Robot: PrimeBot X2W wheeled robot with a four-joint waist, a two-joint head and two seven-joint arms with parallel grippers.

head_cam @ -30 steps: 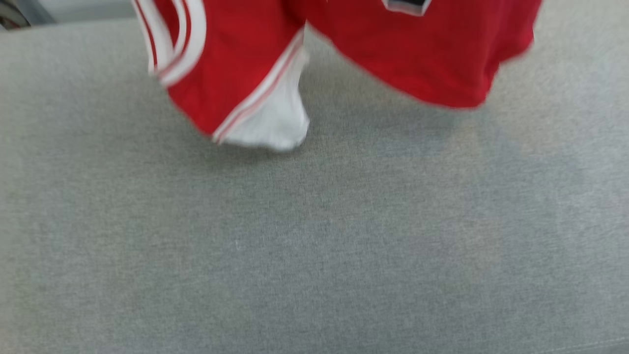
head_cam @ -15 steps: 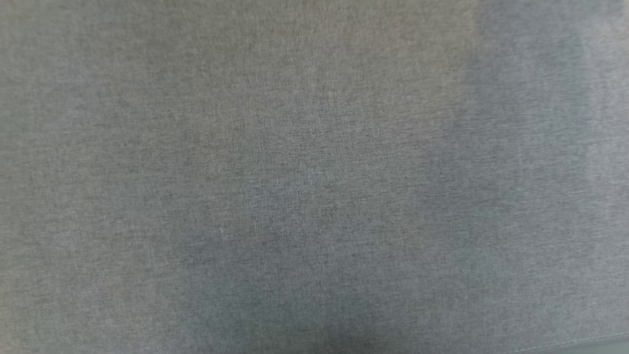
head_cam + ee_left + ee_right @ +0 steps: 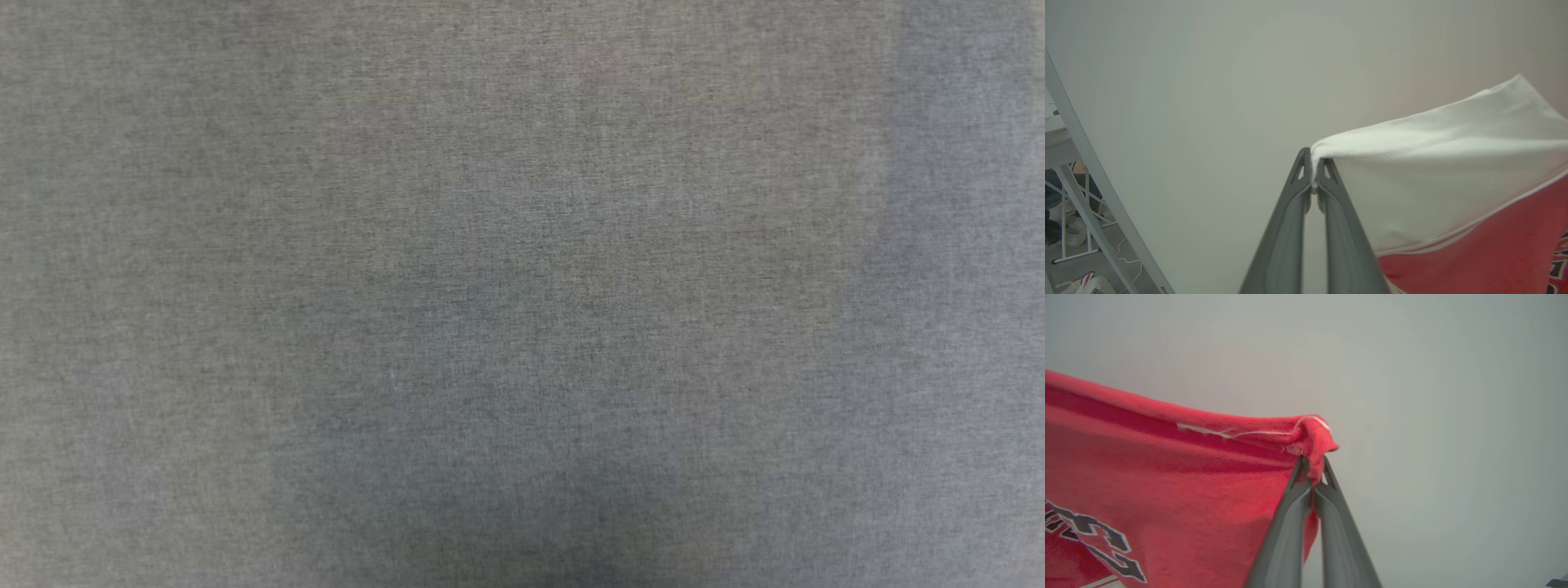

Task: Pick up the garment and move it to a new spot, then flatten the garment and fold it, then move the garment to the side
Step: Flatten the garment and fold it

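In the left wrist view my left gripper (image 3: 1313,176) is shut on the edge of the white sleeve of the garment (image 3: 1445,171), whose red body hangs off to the lower right. Seen from the right wrist, my right gripper (image 3: 1312,469) is shut on a bunched red corner of the garment (image 3: 1167,477), with dark and white lettering at the lower left. The cloth is lifted and stretched away from each gripper. The head view looks down on bare grey fabric surface (image 3: 522,294).
White table legs (image 3: 1073,196), cables and floor clutter show at the left edge of the left wrist view. A pale plain wall (image 3: 1412,375) lies behind both grippers.
One second ago the garment's lower part hung at the top of the head view; since then it has left that picture, which now holds just grey fabric. The picture itself has shifted.
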